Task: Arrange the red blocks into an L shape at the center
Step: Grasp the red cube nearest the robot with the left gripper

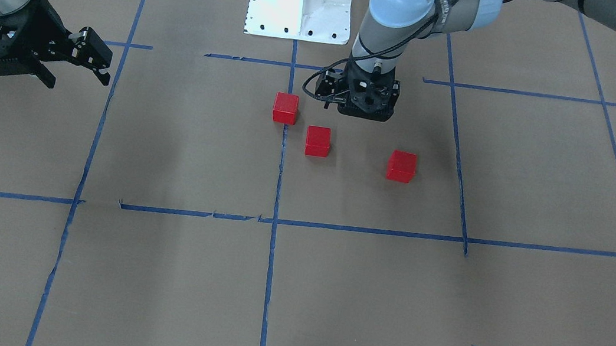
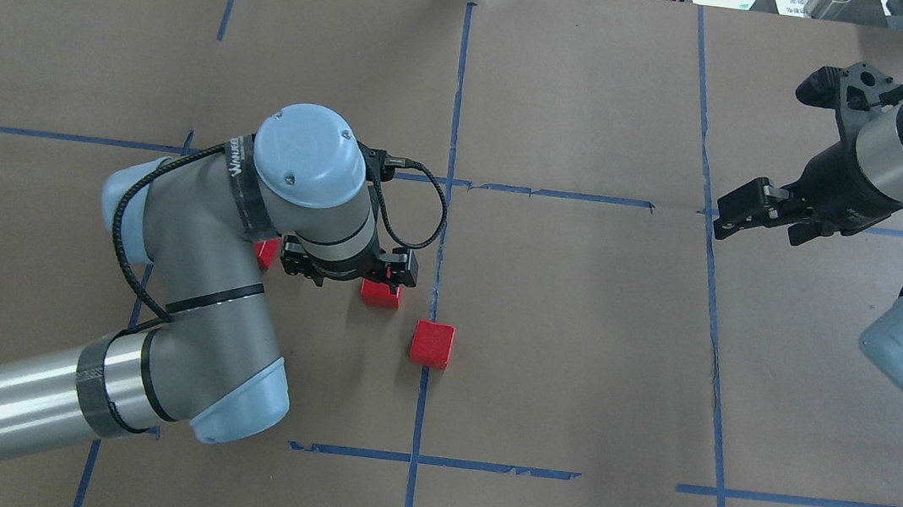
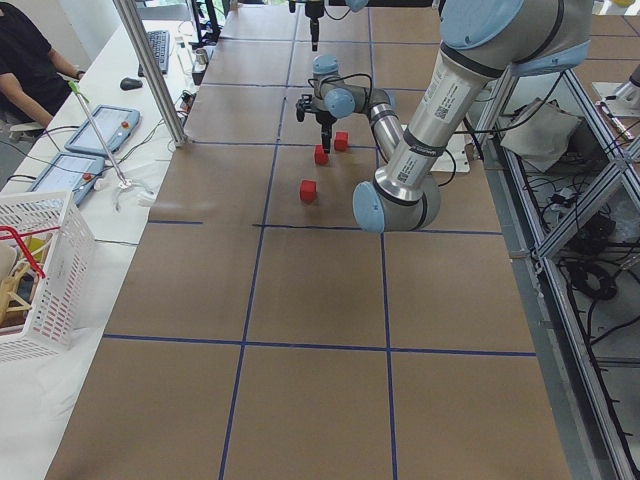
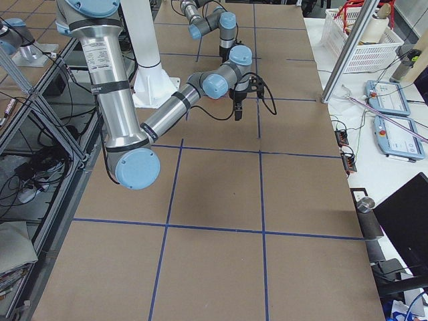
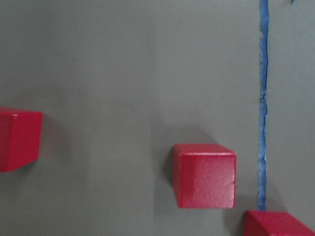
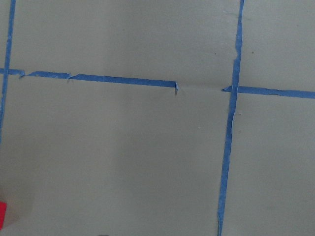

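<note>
While three matte red blocks (image 1: 285, 108) (image 1: 318, 141) (image 1: 401, 166) lie apart, both end effectors (image 2: 348, 269) (image 1: 79, 77) seem released.

The red blocks (image 5: 204, 175) have matt faces with a fine grainy texture and a weak shine. The floor covering is brown paper (image 1: 181, 144), matt and smooth, crossed by thin blue tape (image 1: 279, 181) with torn edges. The arm tubes (image 2: 0, 406) are grey satin metal, and their joint caps (image 2: 306, 152) are smooth light-blue plastic. The white base plate (image 1: 300, 2) at the upper centre looks glossy.
</note>
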`<state>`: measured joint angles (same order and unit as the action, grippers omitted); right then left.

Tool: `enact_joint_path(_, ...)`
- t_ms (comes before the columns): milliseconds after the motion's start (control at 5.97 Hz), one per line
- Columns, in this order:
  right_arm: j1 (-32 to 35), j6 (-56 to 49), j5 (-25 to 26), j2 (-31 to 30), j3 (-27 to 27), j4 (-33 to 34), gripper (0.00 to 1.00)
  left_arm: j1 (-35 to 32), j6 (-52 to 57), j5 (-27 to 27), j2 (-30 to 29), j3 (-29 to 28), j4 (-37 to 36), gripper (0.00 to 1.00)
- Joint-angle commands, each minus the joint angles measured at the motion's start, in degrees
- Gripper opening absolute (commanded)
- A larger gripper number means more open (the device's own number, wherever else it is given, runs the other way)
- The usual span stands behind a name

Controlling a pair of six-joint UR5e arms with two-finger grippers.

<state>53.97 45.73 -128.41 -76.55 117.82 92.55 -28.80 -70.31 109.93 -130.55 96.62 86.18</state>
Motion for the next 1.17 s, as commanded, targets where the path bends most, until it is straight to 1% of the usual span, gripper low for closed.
enact_joint_path(0,0.0,0.1,0.0,-0.1,0.1,0.0,1.0,0.8,-1.4,-1.6,-2.0,-5.7,3.4,1.0)
enact_joint_path(335,0.0,0.1,0.1,-0.2,0.2,0.0,1.0,0.9,-1.4,-1.6,-3.3,-9.1,4.5,1.0)
enact_joint_path(502,0.0,0.1,0.1,-0.2,0.2,0.0,1.0,1.0,-2.6,-1.6,-3.2,-10.4,6.8,0.97)
enact_joint_path(670,0.0,0.2,0.1,-0.2,0.5,0.0,1.0,1.2,-3.9,-1.6,-3.2,-11.1,8.2,0.91)
enact_joint_path(837,0.0,0.2,0.1,-0.2,0.7,0.1,1.0,1.2,-4.0,-1.6,-3.3,-11.1,8.2,0.7)
enact_joint_path(1005,0.0,0.3,0.1,-0.2,0.7,0.0,1.0,1.2,-3.8,-1.6,-3.3,-10.9,8.2,0.26)
